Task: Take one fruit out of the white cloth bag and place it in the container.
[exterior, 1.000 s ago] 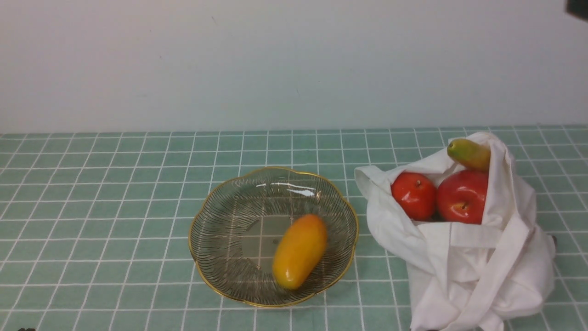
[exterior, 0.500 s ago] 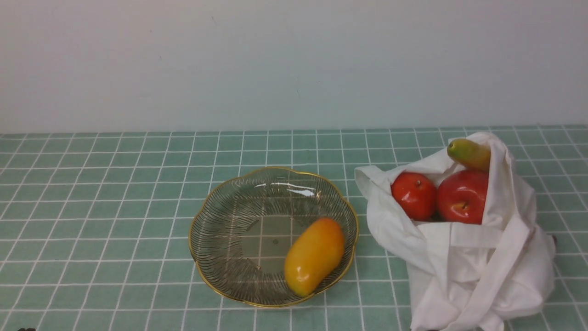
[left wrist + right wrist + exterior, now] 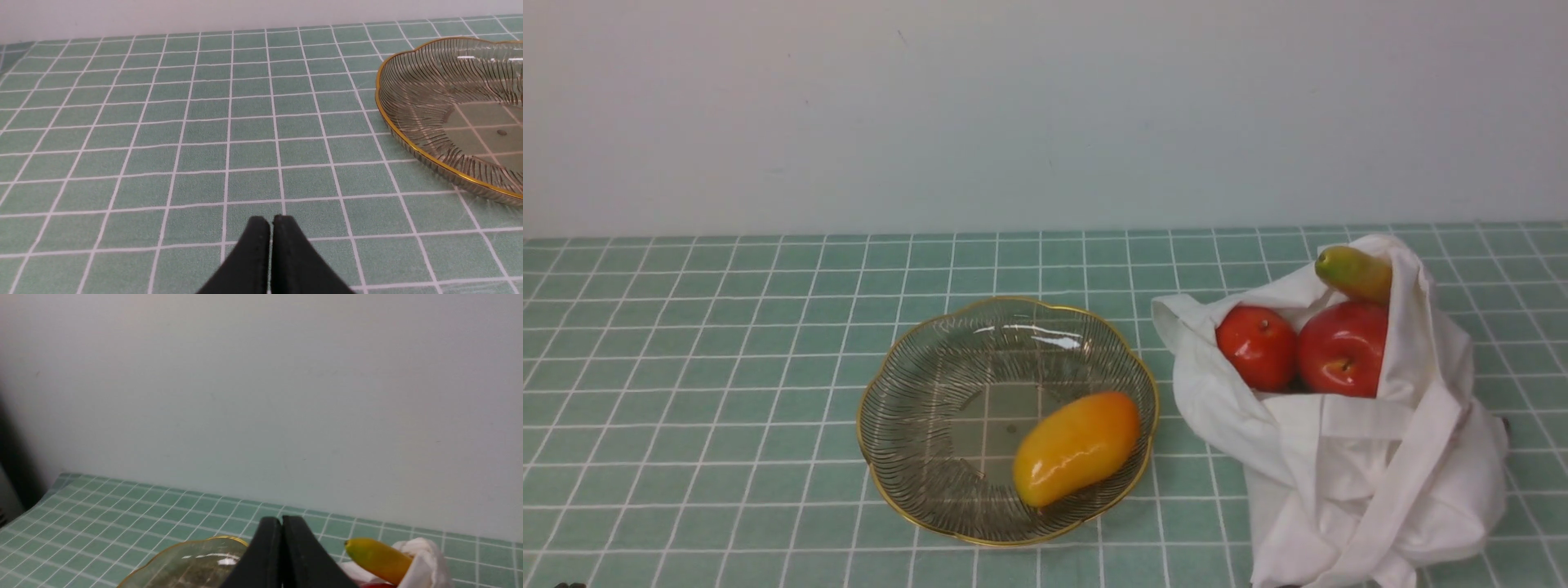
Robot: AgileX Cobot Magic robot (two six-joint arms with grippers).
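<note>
Fruit (image 3: 1076, 447) lies loose in bowl (image 3: 915, 384) by the right rim near bag (image 3: 1380, 474), left gripper (image 3: 270, 222) and right gripper (image 3: 282, 522) both clenched empty; risk: glossy fruit rolling over the shallow rim.

A green-tiled tabletop (image 3: 727, 367) with white grid lines carries the glass bowl (image 3: 915, 457) near its middle and, just beside it to the right but apart, the slumped white bag (image 3: 1372, 482)

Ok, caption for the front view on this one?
Orange-yellow fruit lying in the glass bowl; two red apples and a green-yellow fruit sit in the white cloth bag.
</note>
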